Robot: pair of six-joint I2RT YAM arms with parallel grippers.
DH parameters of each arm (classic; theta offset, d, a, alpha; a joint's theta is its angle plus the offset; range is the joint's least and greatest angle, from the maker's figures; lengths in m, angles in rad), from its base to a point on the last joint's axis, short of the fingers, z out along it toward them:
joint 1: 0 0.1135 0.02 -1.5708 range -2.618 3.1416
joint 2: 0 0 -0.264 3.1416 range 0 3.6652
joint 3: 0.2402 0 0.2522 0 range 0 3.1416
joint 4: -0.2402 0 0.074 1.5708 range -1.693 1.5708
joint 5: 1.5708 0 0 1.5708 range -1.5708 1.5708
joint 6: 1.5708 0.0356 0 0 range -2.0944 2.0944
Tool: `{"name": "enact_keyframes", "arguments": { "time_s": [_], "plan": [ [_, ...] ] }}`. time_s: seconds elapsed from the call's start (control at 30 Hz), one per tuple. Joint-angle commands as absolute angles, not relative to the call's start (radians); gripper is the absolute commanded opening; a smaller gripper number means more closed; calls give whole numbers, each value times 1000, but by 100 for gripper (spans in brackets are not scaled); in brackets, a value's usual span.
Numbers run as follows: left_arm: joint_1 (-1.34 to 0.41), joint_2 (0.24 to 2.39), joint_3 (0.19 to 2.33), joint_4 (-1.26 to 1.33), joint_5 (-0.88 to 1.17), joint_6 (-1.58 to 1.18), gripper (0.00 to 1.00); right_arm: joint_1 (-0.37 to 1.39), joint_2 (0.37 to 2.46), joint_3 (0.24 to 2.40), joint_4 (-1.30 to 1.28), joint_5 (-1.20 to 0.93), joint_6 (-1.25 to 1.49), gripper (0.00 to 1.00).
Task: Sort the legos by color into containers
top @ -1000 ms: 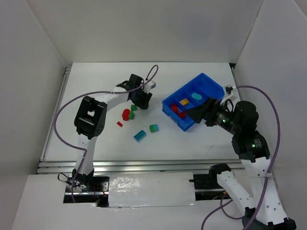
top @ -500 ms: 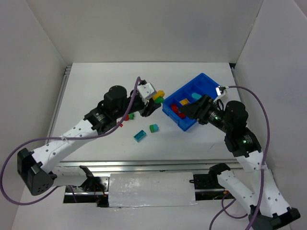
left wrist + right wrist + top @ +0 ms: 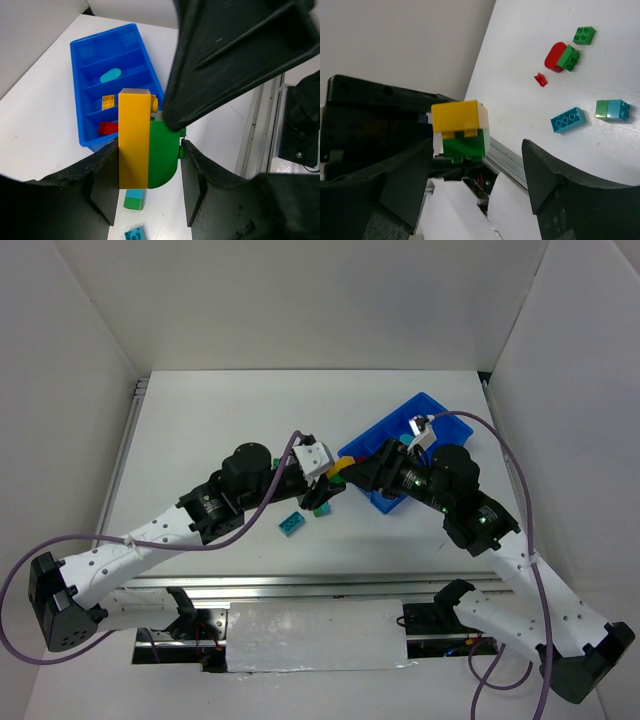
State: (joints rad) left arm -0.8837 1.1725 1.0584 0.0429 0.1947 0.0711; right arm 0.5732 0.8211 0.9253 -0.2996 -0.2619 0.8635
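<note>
- Gripping a two-brick stack (image 3: 135, 145) of plastic toy bricks, a yellow half clipped to a green half, the left hand (image 3: 145, 172) has its jaws closed on the stack's sides. One finger presses the yellow face and the other presses the green.
- The stack is held clear of the white desk (image 3: 200, 410), just beside one end of the bright blue rectangular plastic tray (image 3: 97, 50).
- The right hand (image 3: 476, 165) faces the stack with its jaws well apart, one finger on each side. The right wrist view shows a gap on both sides, and this hand holds nothing.
- Seen from the left wrist, the tray has four compartments in a row. A teal oval piece (image 3: 110, 75) lies in the second from the far end, a small yellow brick (image 3: 107, 101) in the third, and a red piece (image 3: 107, 128) in the nearest.
- Loose on the desk are:
  - a green square brick (image 3: 583, 35);
  - a red rounded piece (image 3: 554, 56) touching another green brick (image 3: 568, 58);
  - a tiny red piece (image 3: 540, 79);
  - a teal oblong brick (image 3: 567, 120);
  - a joined green-and-teal pair (image 3: 612, 109).
</note>
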Motion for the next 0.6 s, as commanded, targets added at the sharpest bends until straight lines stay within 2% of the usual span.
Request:
{"name": "enact_keyframes", "arguments": {
  "time_s": [0.0, 0.03, 0.13, 0.17, 0.2, 0.23, 0.27, 0.3, 0.4, 0.43, 0.47, 0.5, 0.53, 0.57],
  "plan": [
    [-908, 1161, 1095, 84, 212, 58, 4, 594, 851, 953, -235, -216, 854, 78],
    [-911, 1164, 1097, 84, 215, 58, 4, 600, 857, 954, -232, -216, 851, 77],
    [-926, 1177, 1104, 83, 207, 55, 6, 606, 879, 953, -207, -233, 844, 62],
    [-930, 1178, 1106, 81, 210, 55, 7, 609, 882, 947, -198, -239, 842, 53],
    [-931, 1180, 1108, 83, 218, 54, 7, 609, 884, 945, -178, -253, 841, 48],
    [-933, 1183, 1108, 84, 222, 54, 10, 611, 887, 940, -167, -261, 835, 40],
    [-934, 1181, 1108, 87, 225, 52, 12, 612, 887, 931, -140, -271, 830, 22],
    [-934, 1181, 1108, 87, 225, 49, 14, 612, 887, 922, -120, -300, 824, 13],
    [-936, 1180, 1106, 87, 216, 40, 33, 614, 881, 885, -39, -348, 818, 11],
    [-936, 1177, 1104, 87, 207, 35, 49, 614, 882, 868, -20, -376, 804, 0],
    [-936, 1174, 1101, 90, 193, 26, 64, 614, 884, 862, -3, -389, 781, 0],
    [-936, 1173, 1101, 89, 193, 20, 65, 614, 884, 858, -3, -390, 764, 0],
    [-936, 1170, 1101, 87, 190, 17, 98, 612, 885, 853, 23, -390, 744, 0],
    [-936, 1169, 1109, 69, 190, 8, 100, 612, 885, 848, 28, -390, 724, 0]
  ]
}}
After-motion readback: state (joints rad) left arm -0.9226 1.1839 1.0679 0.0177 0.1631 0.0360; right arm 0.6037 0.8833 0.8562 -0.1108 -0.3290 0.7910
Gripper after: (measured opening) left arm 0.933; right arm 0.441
